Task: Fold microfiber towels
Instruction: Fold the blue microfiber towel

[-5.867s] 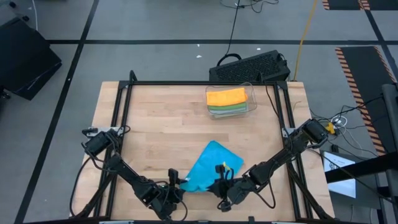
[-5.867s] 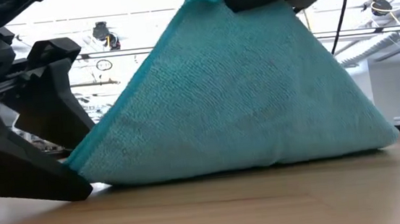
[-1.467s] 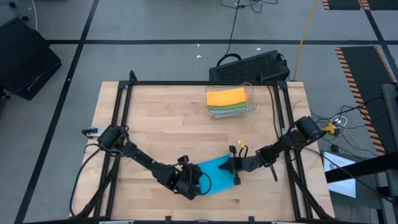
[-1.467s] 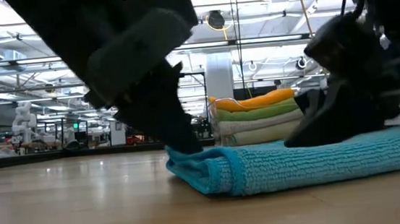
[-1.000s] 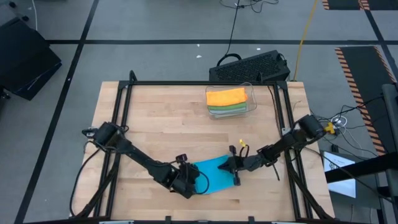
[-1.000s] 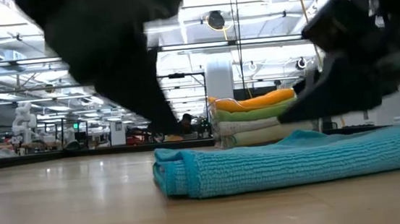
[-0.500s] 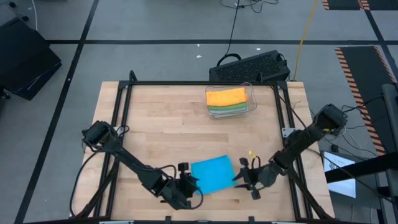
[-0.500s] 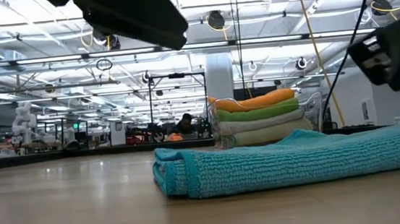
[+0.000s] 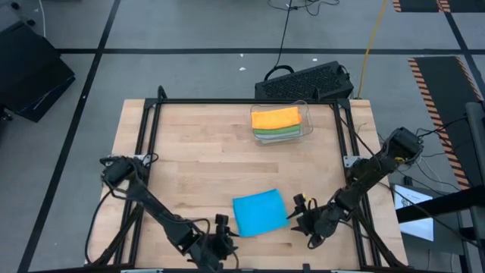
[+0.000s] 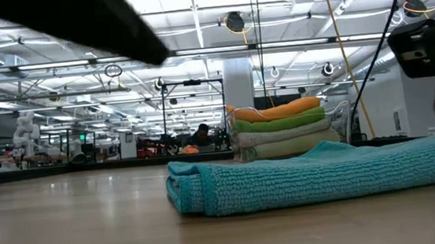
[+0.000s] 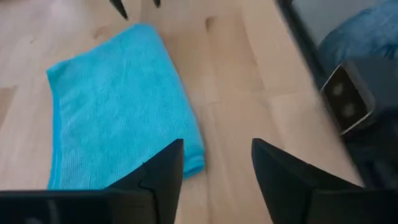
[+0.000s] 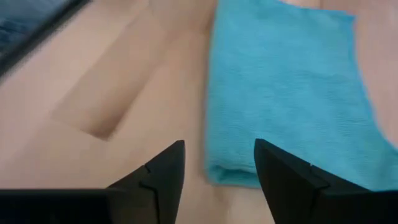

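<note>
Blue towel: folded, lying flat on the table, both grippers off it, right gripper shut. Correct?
Not quite. The blue towel is folded and flat on the table, and both the left gripper and right gripper are off it. But the right gripper is open, not shut: the right wrist view shows its fingers spread apart with nothing between them.

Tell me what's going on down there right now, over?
Left gripper and right gripper open, empty, either side of the blue towel. Towel folded flat on the table. Nothing in the way.
</note>
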